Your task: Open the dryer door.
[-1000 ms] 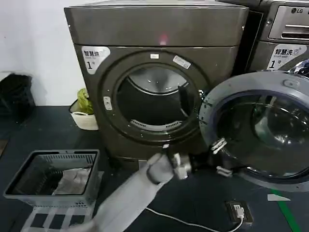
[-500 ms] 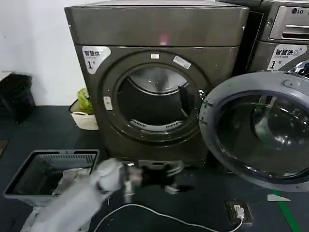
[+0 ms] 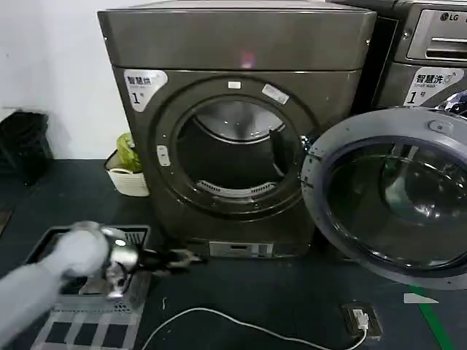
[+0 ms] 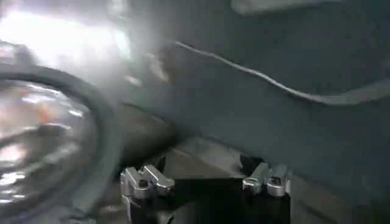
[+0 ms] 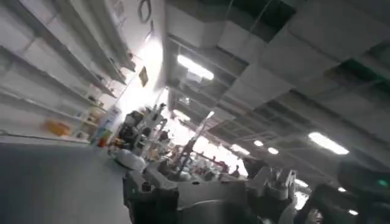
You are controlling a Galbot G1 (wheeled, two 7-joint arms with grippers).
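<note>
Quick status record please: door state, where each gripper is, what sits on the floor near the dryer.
dryer door: swung fully open to the right, drum opening exposed
left gripper: open, holding nothing, low before the dryer's base, apart from the door
right gripper: pointed up at the ceiling, away from the dryer
basket: on the floor left of the dryer, behind the left arm
white cable: lying across the floor in front

Grey laundry basket [image 3: 87, 292] on dark floor [image 3: 292, 299], near-left, cloth inside. White cable [image 3: 241, 324] snakes across floor to a small plug box [image 3: 360, 319] near-right. White tub with green item [image 3: 128, 171] beside the machine's left side, by the white wall [image 3: 51, 73]. LG-logo machine [image 3: 430, 51] at far right. Green floor tape [image 3: 438, 324] at right edge.
</note>
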